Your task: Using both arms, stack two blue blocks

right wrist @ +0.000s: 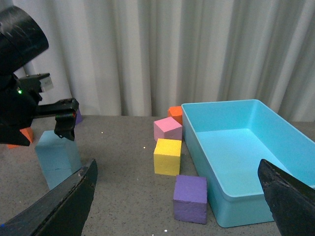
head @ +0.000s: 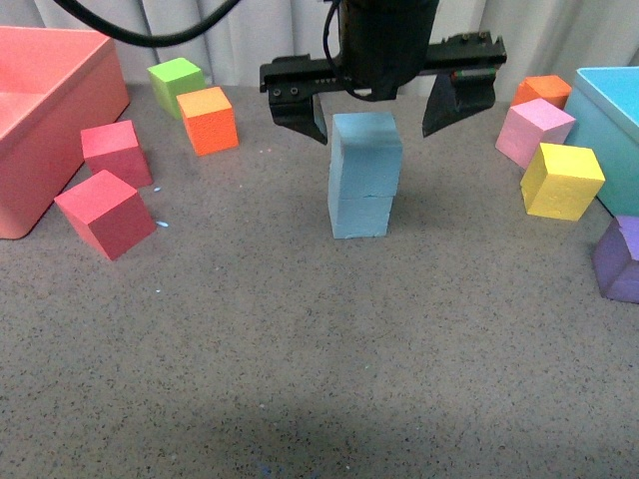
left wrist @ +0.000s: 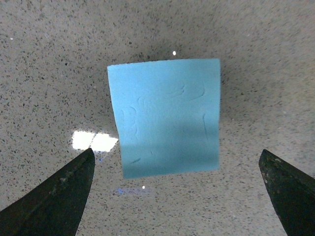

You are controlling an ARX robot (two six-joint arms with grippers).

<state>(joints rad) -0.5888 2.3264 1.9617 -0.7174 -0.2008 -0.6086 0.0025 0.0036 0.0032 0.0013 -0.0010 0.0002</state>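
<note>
The two light sky-blue foam cubes stand stacked near the middle of the grey speckled table [head: 300, 359]. The upper blue block [head: 366, 153] rests on the lower blue block [head: 360, 215] and sits slightly askew, its edge reaching a little past the lower one on the robot's right. The black two-fingered left gripper [head: 375, 130] hangs directly over the stack with its jaws spread wide. One finger stands on each side of the upper cube's top edge, and it grips nothing. The left wrist view looks straight down on the cube's faintly dented top face, with bare table showing between the foam and both fingertips. The black right gripper [right wrist: 177, 164] is off to the robot's right, also gaping wide and empty. Its view looks across the table to the stack and the left arm over it. On the left side of the table are a salmon-pink plastic bin [head: 75, 95], two red foam cubes [head: 117, 152] [head: 105, 213], a lime-green foam cube [head: 176, 82] and an orange foam cube [head: 208, 120]. On the right side is a large teal-blue plastic bin [head: 611, 120]. Beside it are a second orange foam cube [head: 542, 91], a pale pink foam cube [head: 535, 131], a yellow foam cube [head: 562, 180] and a purple foam cube [head: 621, 259].
</note>
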